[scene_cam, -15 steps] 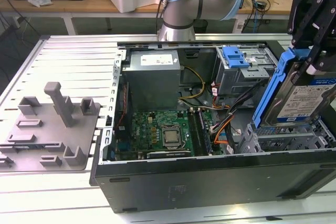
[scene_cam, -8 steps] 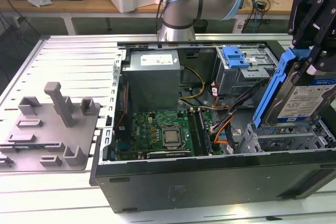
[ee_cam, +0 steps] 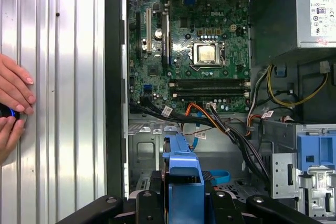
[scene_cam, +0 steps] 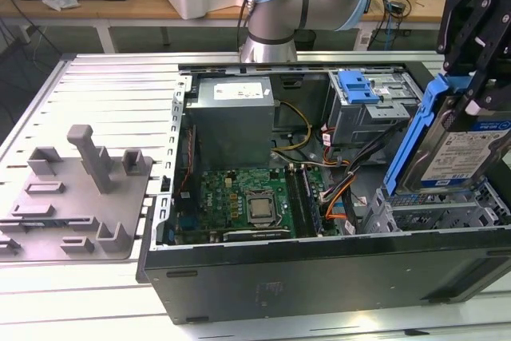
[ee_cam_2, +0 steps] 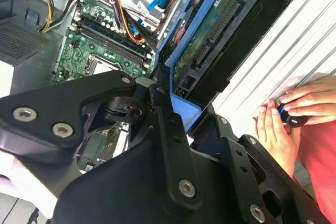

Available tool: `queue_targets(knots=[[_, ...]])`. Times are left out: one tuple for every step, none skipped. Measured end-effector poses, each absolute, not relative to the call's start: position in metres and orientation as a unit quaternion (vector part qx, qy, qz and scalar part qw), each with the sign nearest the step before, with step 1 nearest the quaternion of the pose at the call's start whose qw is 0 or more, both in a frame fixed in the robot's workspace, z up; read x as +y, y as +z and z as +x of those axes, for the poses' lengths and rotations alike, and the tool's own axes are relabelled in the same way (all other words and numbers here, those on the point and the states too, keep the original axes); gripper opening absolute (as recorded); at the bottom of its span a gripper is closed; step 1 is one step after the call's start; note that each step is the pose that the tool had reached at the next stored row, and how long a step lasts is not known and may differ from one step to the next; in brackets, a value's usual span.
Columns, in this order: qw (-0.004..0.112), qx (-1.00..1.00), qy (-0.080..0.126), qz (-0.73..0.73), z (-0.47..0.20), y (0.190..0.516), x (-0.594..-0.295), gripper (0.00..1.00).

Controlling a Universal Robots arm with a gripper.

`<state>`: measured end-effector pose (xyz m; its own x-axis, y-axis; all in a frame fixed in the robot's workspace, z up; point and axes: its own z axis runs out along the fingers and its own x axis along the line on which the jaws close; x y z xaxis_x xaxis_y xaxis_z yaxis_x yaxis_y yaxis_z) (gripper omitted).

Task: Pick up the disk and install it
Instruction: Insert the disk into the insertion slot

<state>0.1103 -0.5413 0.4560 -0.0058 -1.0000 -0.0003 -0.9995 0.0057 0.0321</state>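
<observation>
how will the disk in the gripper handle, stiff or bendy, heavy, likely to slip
The disk looks rigid: a metal body that probably won't flex. Likely dense for its size. The gripper seems to clamp it by the blue bracket, smooth plastic that may give or slip a little if bumped.

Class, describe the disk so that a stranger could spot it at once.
Look at the open computer case. At the exterior view's right end, the gripper holds the disk on edge. Unlike the grey cage nearby, it has a white-and-blue label and blue frame.
</observation>
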Motion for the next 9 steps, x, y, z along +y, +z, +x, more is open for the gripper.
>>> queue_targets(knots=[[0.011,-0.709,-0.012,0.705,0.1103,0.4558,-0.5413,0.37],[0.011,-0.709,-0.012,0.705,0.1104,0.4556,-0.5413,0.37],[0.011,-0.709,-0.012,0.705,0.1104,0.4553,-0.5413,0.37],[0.011,-0.709,-0.012,0.705,0.1105,0.4552,-0.5413,0.37],[0.011,-0.709,-0.012,0.705,0.1106,0.4549,-0.5413,0.37],[0.011,-0.709,-0.012,0.705,0.1107,0.4547,-0.5413,0.37],[0.011,-0.709,-0.012,0.705,0.1107,0.4545,-0.5413,0.37],[0.011,-0.709,-0.012,0.705,0.1108,0.4542,-0.5413,0.37],[0.011,-0.709,-0.012,0.705,0.1108,0.4540,-0.5413,0.37]])
